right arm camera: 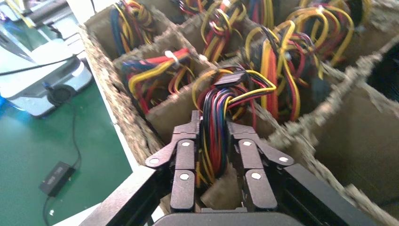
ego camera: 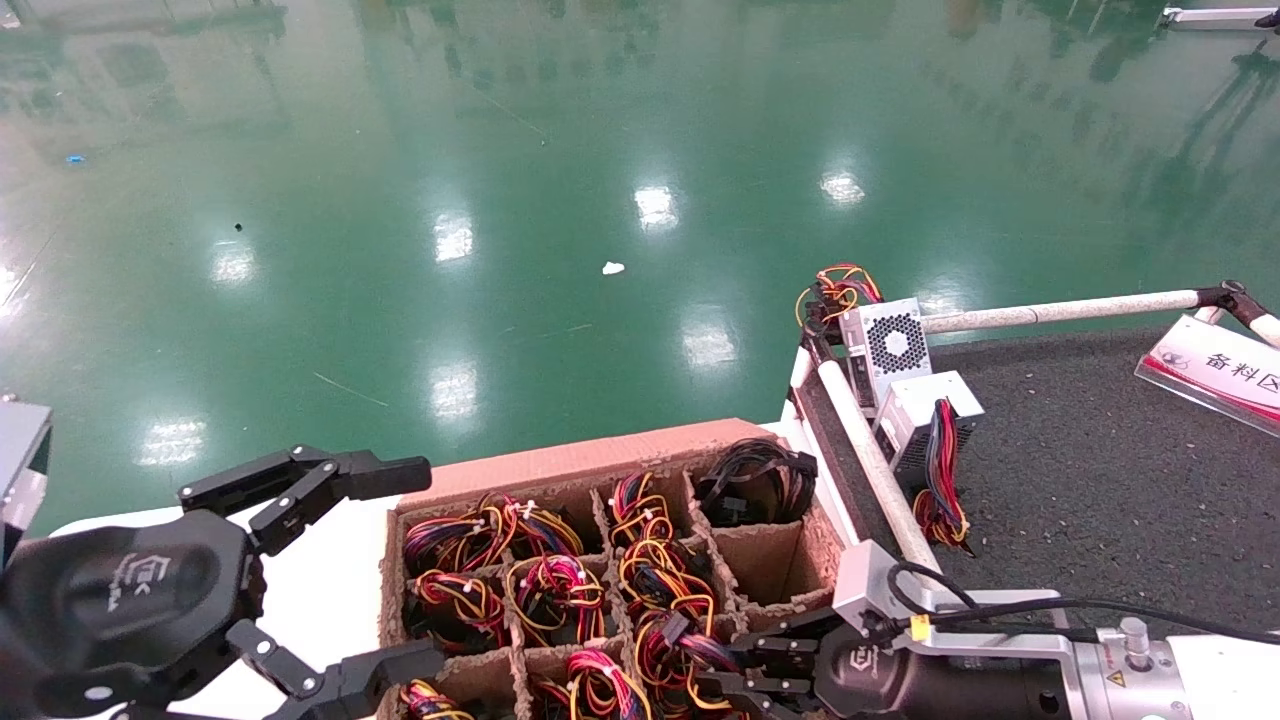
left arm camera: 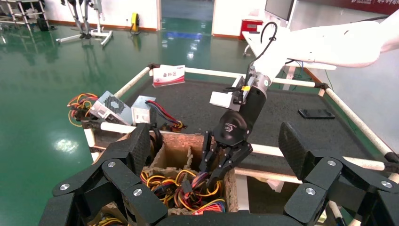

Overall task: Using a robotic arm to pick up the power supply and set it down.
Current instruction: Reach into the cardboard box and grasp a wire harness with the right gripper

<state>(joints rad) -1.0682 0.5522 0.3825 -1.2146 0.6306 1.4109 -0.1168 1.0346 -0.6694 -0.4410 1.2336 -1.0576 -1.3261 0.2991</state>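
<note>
The power supply sits deep in a cell of the cardboard carton (ego camera: 590, 460), its body hidden. Only its looped bundle of red, yellow, black and blue wires (right arm camera: 221, 94) shows, at the carton's near right (ego camera: 672, 640). My right gripper (right arm camera: 214, 125) is shut on that bundle, one finger on each side, just above the cell. The head view shows it at the carton's near right corner (ego camera: 715, 682), and the left wrist view shows it reaching down into the wires (left arm camera: 206, 173). My left gripper (ego camera: 425, 560) hangs open to the left of the carton, holding nothing.
Other cells hold several similar wire bundles; one cell (ego camera: 775, 565) at the right side looks bare. Right of the carton a padded white rail (ego camera: 870, 450) edges a black mat (ego camera: 1100, 480) carrying a fan-grille box (ego camera: 890, 345), a white-topped box (ego camera: 925, 400) and a sign (ego camera: 1215, 370).
</note>
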